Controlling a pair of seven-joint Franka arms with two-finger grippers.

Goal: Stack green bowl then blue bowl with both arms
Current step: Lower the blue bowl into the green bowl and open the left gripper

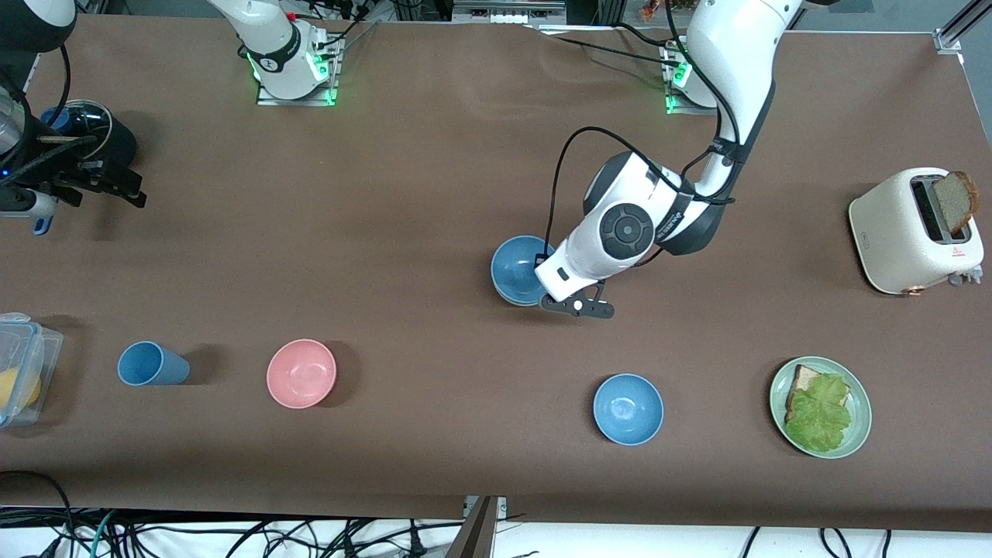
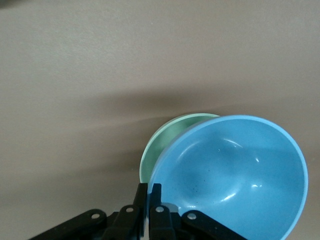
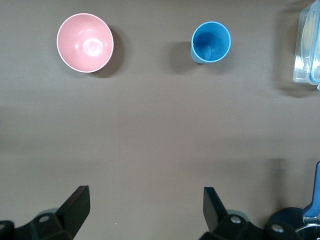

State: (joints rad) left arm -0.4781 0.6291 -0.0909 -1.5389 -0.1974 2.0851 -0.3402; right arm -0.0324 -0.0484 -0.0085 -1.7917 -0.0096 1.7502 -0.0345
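My left gripper (image 2: 150,188) is shut on the rim of the blue bowl (image 2: 235,175) and holds it tilted, partly over the green bowl (image 2: 159,145). The green bowl sits on the table, and only an arc of its rim shows past the blue one. In the front view the blue bowl (image 1: 519,269) is near the table's middle under the left gripper (image 1: 545,292), and the green bowl is hidden beneath it. My right gripper (image 1: 108,186) is open and empty at the right arm's end of the table, waiting; its wrist view (image 3: 145,200) shows bare table between the fingers.
A brighter blue bowl (image 1: 628,408) and a pale green plate (image 1: 859,422) with bread and lettuce lie nearer the front camera. A pink bowl (image 1: 301,373), a blue cup (image 1: 151,363) and a plastic box (image 1: 23,368) lie toward the right arm's end. A toaster (image 1: 914,230) stands at the left arm's end.
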